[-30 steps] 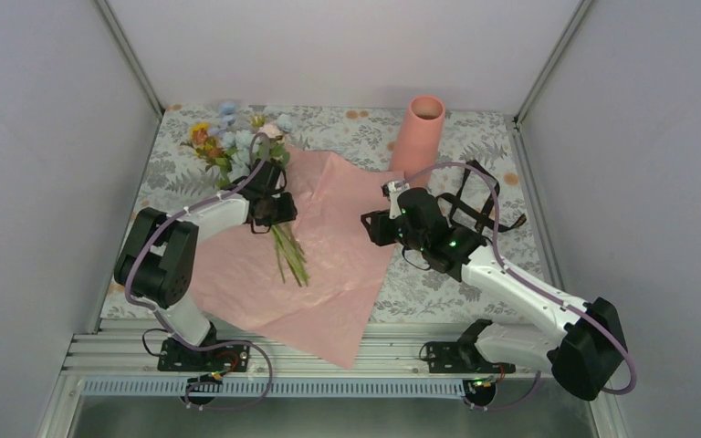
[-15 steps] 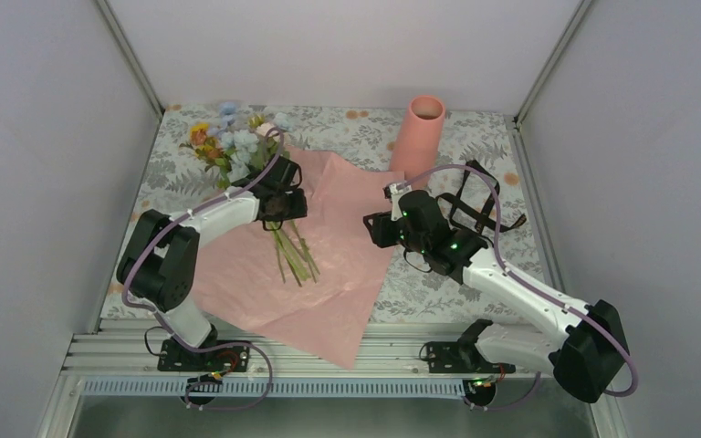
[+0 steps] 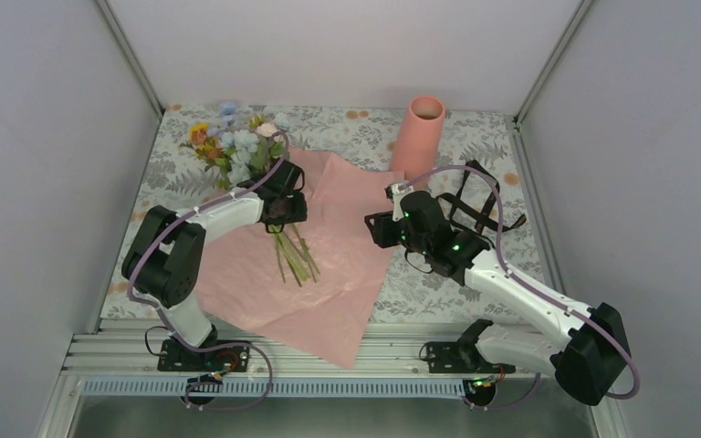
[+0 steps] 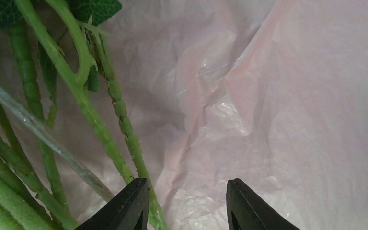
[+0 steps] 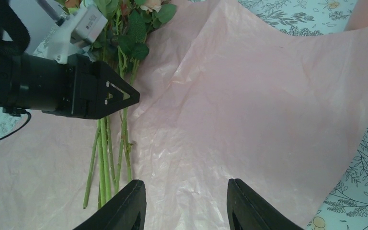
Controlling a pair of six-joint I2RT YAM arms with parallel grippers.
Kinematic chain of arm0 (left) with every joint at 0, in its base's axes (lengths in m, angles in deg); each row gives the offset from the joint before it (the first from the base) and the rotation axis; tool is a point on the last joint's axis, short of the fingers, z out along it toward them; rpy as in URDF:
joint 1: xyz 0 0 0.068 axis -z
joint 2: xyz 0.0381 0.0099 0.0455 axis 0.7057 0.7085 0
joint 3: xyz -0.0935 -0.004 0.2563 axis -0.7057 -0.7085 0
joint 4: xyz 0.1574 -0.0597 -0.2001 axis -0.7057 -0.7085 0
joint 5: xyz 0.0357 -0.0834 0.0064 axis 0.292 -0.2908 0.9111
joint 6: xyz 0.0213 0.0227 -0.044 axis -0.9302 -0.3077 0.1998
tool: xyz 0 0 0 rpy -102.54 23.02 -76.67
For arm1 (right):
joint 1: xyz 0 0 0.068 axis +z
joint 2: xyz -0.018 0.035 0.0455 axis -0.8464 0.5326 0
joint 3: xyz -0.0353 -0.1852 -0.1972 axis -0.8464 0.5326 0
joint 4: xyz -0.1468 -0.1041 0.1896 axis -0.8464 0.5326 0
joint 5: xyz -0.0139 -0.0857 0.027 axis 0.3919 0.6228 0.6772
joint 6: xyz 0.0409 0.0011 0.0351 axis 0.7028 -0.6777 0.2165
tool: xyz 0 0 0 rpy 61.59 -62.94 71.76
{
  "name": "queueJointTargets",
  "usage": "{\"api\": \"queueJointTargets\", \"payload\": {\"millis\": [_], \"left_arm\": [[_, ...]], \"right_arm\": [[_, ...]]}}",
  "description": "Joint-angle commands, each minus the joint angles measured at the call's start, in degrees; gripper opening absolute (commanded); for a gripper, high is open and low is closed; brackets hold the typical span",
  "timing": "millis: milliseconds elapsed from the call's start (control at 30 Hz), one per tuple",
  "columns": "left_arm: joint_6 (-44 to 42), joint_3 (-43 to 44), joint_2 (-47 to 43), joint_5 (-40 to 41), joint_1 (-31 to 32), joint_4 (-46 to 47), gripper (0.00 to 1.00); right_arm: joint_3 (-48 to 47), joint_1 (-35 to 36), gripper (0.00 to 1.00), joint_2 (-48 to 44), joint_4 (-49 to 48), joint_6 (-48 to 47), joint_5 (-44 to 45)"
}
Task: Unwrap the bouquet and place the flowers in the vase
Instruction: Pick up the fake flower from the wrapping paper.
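The bouquet lies unwrapped: its pink sheet (image 3: 338, 265) is spread flat on the table. The flowers (image 3: 233, 151) rest across the sheet's left part, blooms at the far left and green stems (image 3: 294, 257) pointing to the near edge. My left gripper (image 3: 283, 214) hovers low over the stems, open. In the left wrist view the stems (image 4: 81, 96) run past the left fingertip (image 4: 134, 201), and only sheet (image 4: 292, 96) and one stem show between the jaws. My right gripper (image 3: 376, 228) is open over the sheet's right part (image 5: 249, 96), facing the stems (image 5: 104, 148). The salmon vase (image 3: 417, 137) stands upright at the back.
A floral-print tablecloth (image 3: 438, 283) covers the table, with white enclosure walls on three sides. The sheet's near corner (image 3: 351, 351) hangs over the aluminium rail (image 3: 329, 383) at the near edge. The vase stands just beyond the sheet's far right corner.
My left gripper has shifted a little to the right and farther along the stems, and the stems have swung slightly. The right arm has barely moved.
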Motion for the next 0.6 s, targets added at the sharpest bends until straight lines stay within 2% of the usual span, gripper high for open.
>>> {"api": "queueJointTargets", "payload": {"millis": [0,267,567], "left_arm": [[-0.1,-0.9,1.8,1.7,0.1,1.3,0.42],[0.8,2.5,3.4,8.5,0.0,-4.9,0.42],[-0.1,5.3,1.3,6.8,0.3,-3.9,0.43]], "right_arm": [[0.3,0.7,0.44,-1.2,0.0,-0.3,0.8],[-0.3,0.7,0.44,-1.2,0.7,-0.7,1.3],[-1.0,0.7,0.44,-0.2,0.3,-1.0,1.2]]}}
